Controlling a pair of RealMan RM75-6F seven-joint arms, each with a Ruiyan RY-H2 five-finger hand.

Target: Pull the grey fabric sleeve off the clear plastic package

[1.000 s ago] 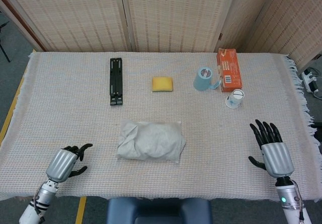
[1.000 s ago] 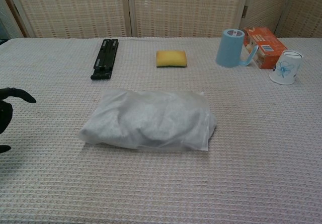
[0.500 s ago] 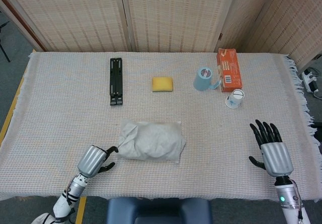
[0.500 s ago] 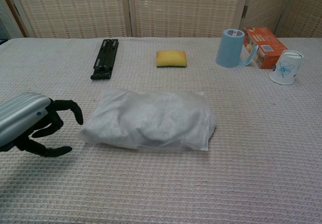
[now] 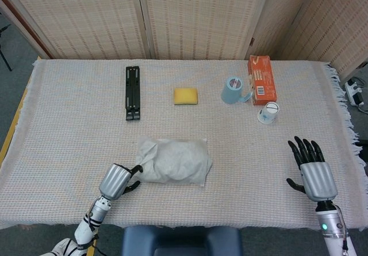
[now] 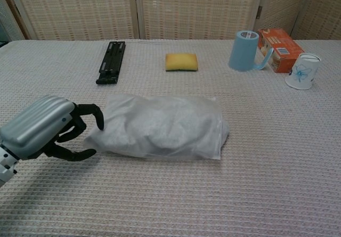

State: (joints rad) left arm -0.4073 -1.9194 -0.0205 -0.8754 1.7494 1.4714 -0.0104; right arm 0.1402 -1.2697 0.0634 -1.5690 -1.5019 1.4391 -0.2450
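Observation:
The clear plastic package (image 5: 172, 161) (image 6: 159, 125) with grey fabric inside lies flat near the front middle of the table. My left hand (image 5: 118, 180) (image 6: 47, 128) sits at the package's left end, fingers apart and curled toward the bag's edge, the fingertips (image 6: 98, 118) touching or almost touching the plastic; nothing is gripped. My right hand (image 5: 311, 169) hovers open above the cloth at the front right, fingers spread, far from the package. It is absent from the chest view.
At the back stand a black folded stand (image 5: 133, 92), a yellow sponge (image 5: 186, 96), a blue mug (image 5: 233, 90), an orange box (image 5: 261, 79) and a small paper cup (image 5: 268, 113). A woven cloth (image 5: 69, 141) covers the table.
My left hand has slid rightward along the front of the table up to the package's left end. The right hand has barely shifted. The package has not moved.

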